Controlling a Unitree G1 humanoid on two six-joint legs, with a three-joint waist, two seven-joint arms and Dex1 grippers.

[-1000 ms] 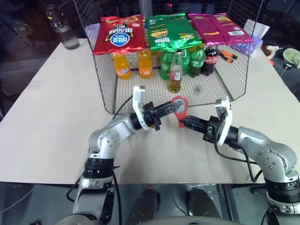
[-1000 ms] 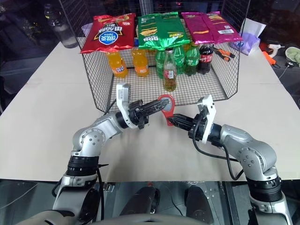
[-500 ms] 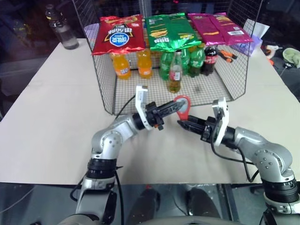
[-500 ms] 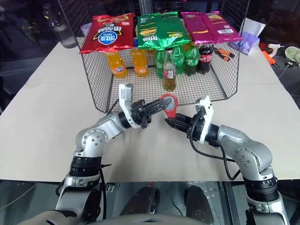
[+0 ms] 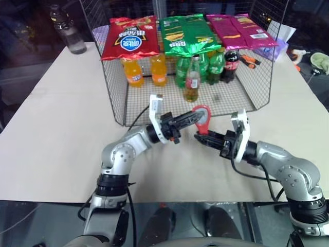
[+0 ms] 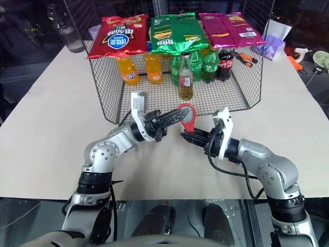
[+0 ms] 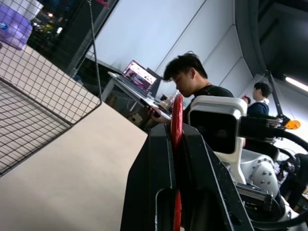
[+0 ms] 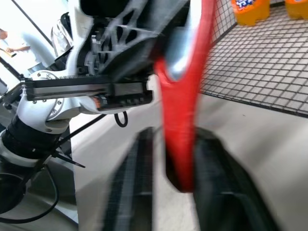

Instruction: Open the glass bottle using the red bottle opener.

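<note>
The glass bottle point(image 5: 192, 80), clear with an amber drink and a red-and-white label, stands upright inside the wire cage point(image 5: 123, 98), among the plastic soda bottles. In front of the cage, above the table, my left gripper point(image 5: 194, 118) is shut on the ring-shaped head of the red bottle opener point(image 5: 202, 117). The left wrist view shows the opener point(image 7: 176, 120) edge-on between my fingers. From the right, my right gripper point(image 5: 199, 137) meets the opener's slim handle point(image 8: 185, 115), which hangs down between its fingers, and is closing on it.
Red, green and pink chip bags point(image 5: 187, 33) lie on top of the cage, over orange point(image 5: 134, 72) and green point(image 5: 216, 66) soda bottles. A plastic water bottle point(image 5: 67, 32) stands far left. An orange-handled tool point(image 5: 250, 60) lies behind the cage. People point(image 7: 192, 86) sit in the background.
My right gripper let go of the opener's handle a moment ago and is closing on it again. Both hands have stayed in place, and the left keeps its hold on the head.
</note>
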